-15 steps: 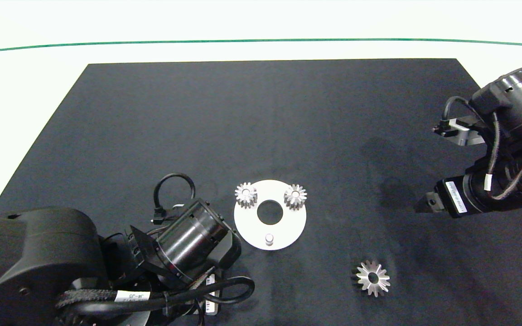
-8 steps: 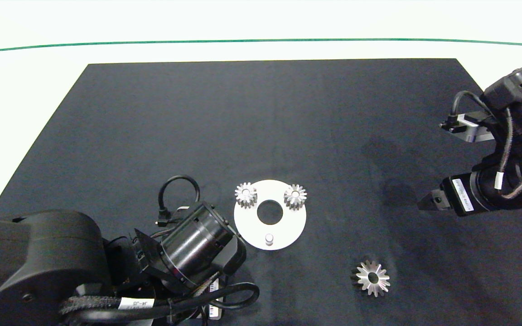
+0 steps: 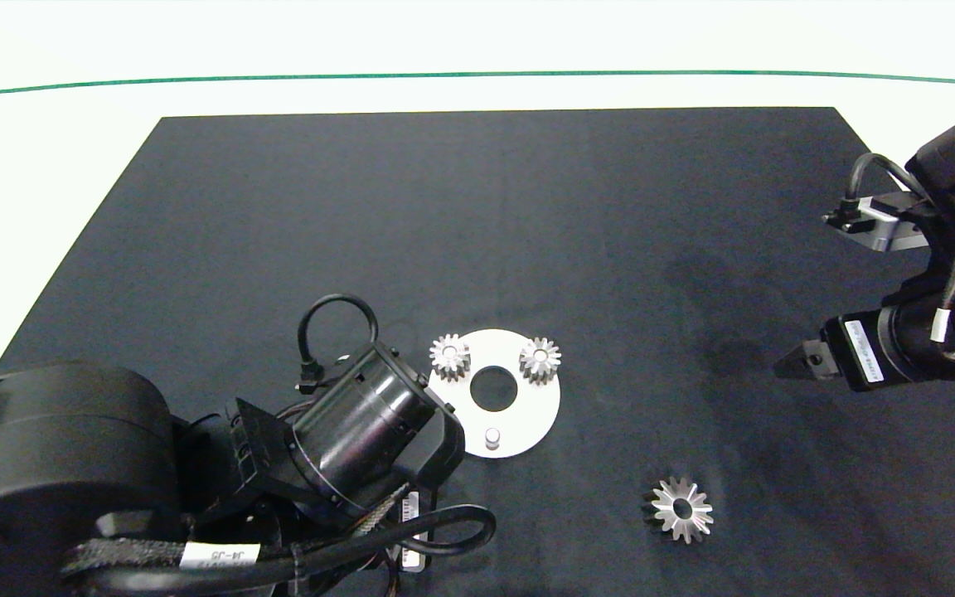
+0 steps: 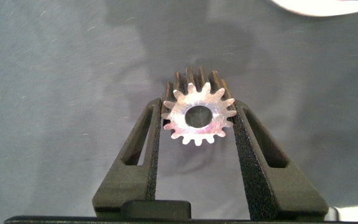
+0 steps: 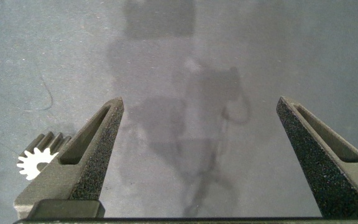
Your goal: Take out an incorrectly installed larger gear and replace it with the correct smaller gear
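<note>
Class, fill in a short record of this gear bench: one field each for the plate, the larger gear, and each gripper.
plate: white disc carrying two small gears and one bare peg
larger gear: lying on the black mat, off the plate
left gripper: fingers shut on a smaller gear, near the plate
right gripper: fingers wide open, holding nothing, at the mat's right side

Black mat (image 3: 477,215) with white disc (image 3: 527,414) and larger gear (image 3: 680,510).
</note>
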